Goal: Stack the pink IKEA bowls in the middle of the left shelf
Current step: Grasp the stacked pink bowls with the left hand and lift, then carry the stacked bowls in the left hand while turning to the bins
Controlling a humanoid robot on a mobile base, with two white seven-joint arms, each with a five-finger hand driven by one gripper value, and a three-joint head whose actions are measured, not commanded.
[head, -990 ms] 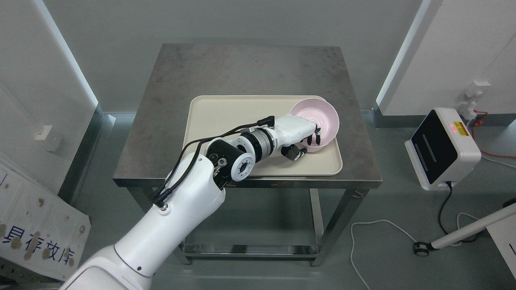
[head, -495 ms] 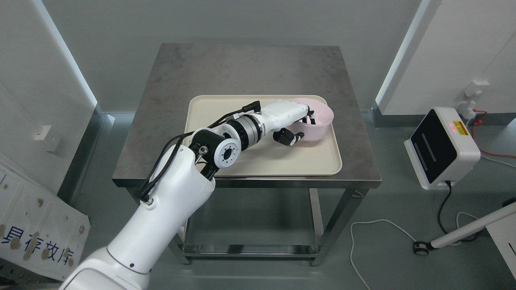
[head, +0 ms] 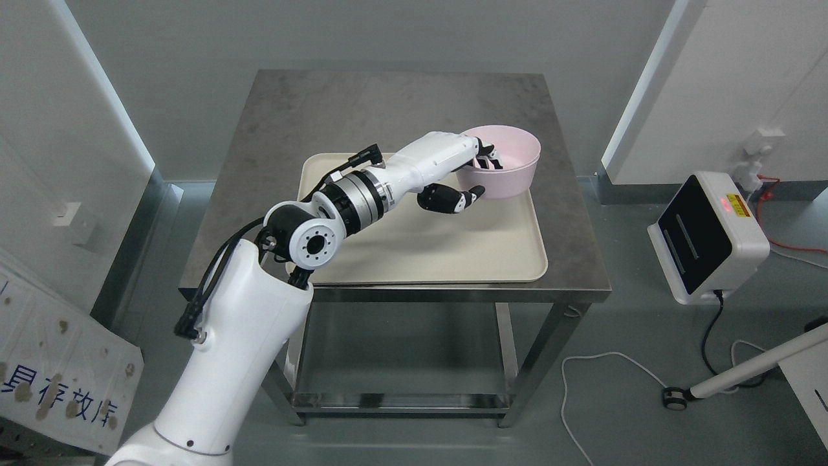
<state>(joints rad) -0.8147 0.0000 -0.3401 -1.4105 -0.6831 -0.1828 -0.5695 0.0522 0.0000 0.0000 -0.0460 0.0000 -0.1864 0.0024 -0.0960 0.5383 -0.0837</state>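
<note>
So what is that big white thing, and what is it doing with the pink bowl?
That white thing is a robot's left arm, and the picture comes from a camera on the robot's head, looking down. At the end is its left hand, with fingers like yours. The fingers hook over the rim of a pink bowl and the thumb sits outside, so the hand is holding it. The bowl looks lifted above a cream tray, which lies on a grey metal table. The robot's other arm is not in the picture.
</note>
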